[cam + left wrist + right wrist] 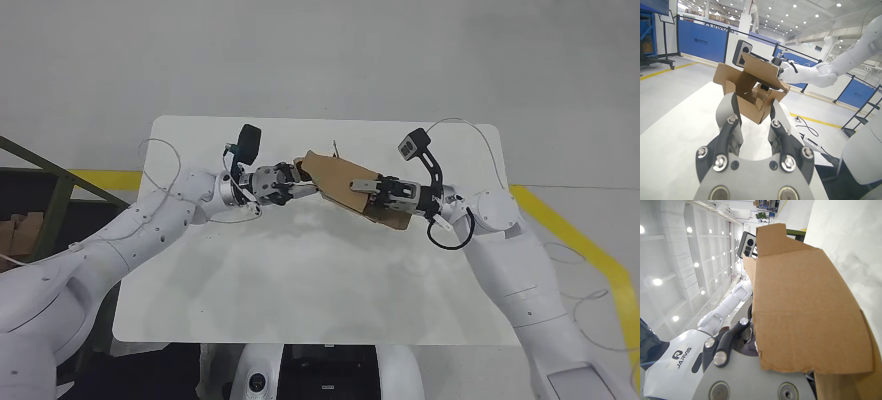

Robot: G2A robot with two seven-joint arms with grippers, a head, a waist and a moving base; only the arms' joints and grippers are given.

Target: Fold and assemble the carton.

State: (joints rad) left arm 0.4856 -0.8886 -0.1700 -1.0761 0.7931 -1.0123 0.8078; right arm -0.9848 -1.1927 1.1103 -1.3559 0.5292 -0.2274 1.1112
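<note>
left tool (754,98): jaws partly open, gripping nothing. its two grey fingers (728,111) stand either side of the lowest corner of the carton (761,74); contact with the board cannot be confirmed. right tool (368,187): closed on the carton's upper panel at the far end, with one dark fingertip showing inside under that panel. this grip appears to carry the whole load. the carton hangs between the two arms, clear of the white tabletop (300,300) and over its far half, tilted with one corner pointing down. step in hand, as judged: forming the blank into a box. the end flaps stand open and no end is closed, so the task is at an early to middle stage. the next move calls for the left tool to close on or press the near flap (723,76) and turn it inward along its score line while the right tool steadies the body. the slotted tabs at the near edge must line up before they lock. material: brown corrugated board, matte, with exposed fluted edges, pre-creased fold lines and one ragged edge in the right wrist view. panels are flat and rectangular, and are likely to buckle if squeezed off a crease. the tabletop is smooth with rounded corners.
</note>
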